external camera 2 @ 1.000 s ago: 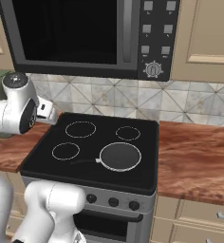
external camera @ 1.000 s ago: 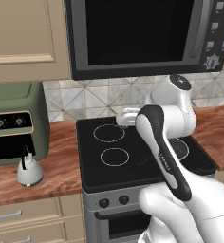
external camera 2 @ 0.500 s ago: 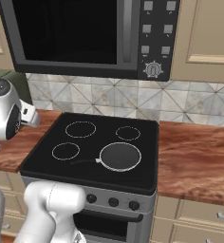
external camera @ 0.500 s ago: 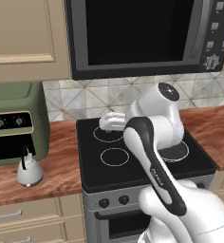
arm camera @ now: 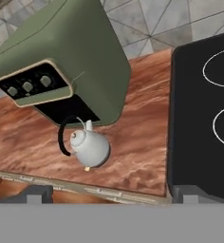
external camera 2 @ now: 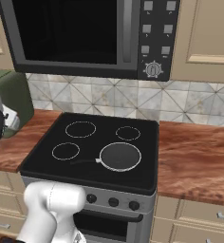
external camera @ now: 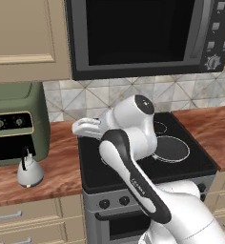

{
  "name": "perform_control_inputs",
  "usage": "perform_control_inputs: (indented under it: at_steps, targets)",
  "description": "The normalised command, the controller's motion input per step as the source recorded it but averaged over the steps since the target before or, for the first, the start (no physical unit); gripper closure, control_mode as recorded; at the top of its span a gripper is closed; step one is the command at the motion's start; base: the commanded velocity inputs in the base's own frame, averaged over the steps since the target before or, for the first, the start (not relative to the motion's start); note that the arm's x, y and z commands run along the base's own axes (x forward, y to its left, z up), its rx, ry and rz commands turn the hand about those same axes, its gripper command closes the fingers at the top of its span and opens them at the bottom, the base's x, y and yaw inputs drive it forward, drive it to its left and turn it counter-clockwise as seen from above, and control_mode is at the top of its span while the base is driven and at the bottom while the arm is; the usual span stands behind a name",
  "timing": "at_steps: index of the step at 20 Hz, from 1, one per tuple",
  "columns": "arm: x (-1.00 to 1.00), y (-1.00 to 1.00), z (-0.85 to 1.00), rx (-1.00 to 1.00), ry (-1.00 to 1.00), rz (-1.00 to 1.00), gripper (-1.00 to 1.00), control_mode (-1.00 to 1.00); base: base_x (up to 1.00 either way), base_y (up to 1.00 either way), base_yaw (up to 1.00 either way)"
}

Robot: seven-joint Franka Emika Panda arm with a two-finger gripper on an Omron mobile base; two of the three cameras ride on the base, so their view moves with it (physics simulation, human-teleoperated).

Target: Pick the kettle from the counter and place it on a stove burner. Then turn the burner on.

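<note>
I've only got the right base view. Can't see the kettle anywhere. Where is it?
Observer: The kettle stands upright on the counter, in front of the green oven, left of the stove.
Operator: Gripper on it?
Observer: No. The gripper is open and empty, up over the stove's left edge, apart from the kettle.
Operator: Anything sitting on the burners?
Observer: Nothing on the near left ring; the hand view shows bare black glass there too.

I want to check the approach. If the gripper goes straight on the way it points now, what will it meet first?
Probably the kettle on the counter, just in front of the green oven. The open gripper points down toward it; depth is unclear, so it might meet bare counter beside the kettle.
</note>
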Motion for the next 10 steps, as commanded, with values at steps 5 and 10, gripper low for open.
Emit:
perform_control_inputs:
  at_steps: [5, 10]
  targets:
    - [0.33, 0.98, -0.24, 0.05, 0.01, 0.00, -1.00, -1.00, 0.00, 0.00, 0.00]
    - [0.43, 0.97, -0.25, 0.03, 0.01, 0.00, -1.00, -1.00, 0.00, 0.00, 0.00]
